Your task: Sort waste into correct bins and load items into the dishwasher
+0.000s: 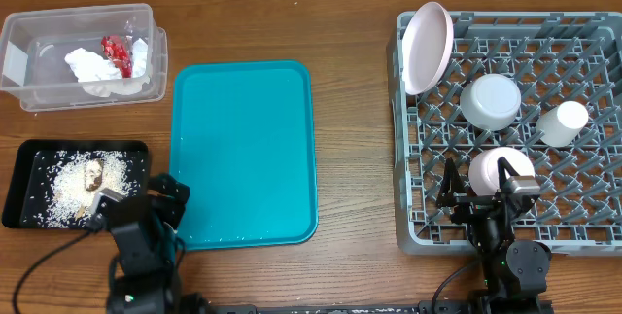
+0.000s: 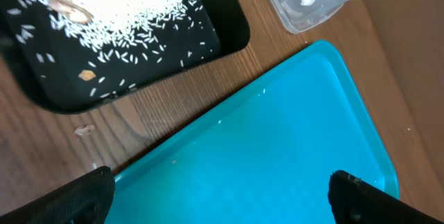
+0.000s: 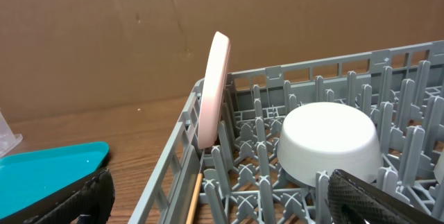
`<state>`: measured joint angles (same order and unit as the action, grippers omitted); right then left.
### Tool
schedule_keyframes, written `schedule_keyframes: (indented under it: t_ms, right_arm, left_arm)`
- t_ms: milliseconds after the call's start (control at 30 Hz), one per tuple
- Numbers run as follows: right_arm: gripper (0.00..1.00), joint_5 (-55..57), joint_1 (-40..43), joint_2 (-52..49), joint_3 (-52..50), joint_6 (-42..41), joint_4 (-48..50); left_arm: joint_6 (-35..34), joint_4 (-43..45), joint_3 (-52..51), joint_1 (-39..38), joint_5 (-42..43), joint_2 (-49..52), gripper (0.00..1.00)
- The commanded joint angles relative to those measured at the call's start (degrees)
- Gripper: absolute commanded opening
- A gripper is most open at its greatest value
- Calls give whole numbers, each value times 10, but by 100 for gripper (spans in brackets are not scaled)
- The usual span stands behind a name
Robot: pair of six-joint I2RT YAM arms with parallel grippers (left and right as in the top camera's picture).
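- Left gripper: the jaws stand wide apart and hold nothing. It hangs over the near left corner of the teal tray, close to the black tray.
- Black tray, near left of the table: a heap of white rice with a brownish scrap of food lying in it. Loose grains are spread over the rest of its floor.
- I see a few crumbs on the wood between the black tray and the teal tray in the left wrist view.
- Clear plastic bin, far left: it holds a crumpled white tissue and a red wrapper, the two touching.
- Right gripper: the jaws are spread wide and grip nothing. It sits low over the near edge of the grey dish rack.
- In the rack, a pink plate stands on edge in the far left corner.
- A white bowl sits upside down near the middle, with a white cup just to its right.
- A second white bowl is right by the right gripper's fingers. I cannot tell whether they touch.
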<state>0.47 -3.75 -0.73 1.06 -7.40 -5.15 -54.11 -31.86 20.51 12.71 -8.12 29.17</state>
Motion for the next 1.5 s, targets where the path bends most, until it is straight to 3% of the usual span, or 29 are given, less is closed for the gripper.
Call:
schedule_keyframes:
  t_ms: [0, 233, 600, 967, 1233, 1467]
  right_arm:
    - [100, 7, 3, 6, -6, 3, 4]
    - [100, 8, 3, 6, -6, 3, 4]
    - [100, 8, 3, 6, -6, 3, 4]
    - [100, 8, 3, 6, -6, 3, 4]
    - [100, 8, 3, 6, -6, 3, 4]
    - [100, 8, 3, 6, -6, 3, 4]
  left_arm:
    - [2, 43, -65, -5, 8, -48, 100]
    - [147, 267, -197, -8, 101, -127, 100]
    - [420, 274, -202, -87, 94, -234, 100]
    - [461, 274, -202, -95, 92, -290, 100]
    - [584, 274, -202, -95, 91, -290, 100]
    - [584, 274, -202, -95, 92, -289, 100]
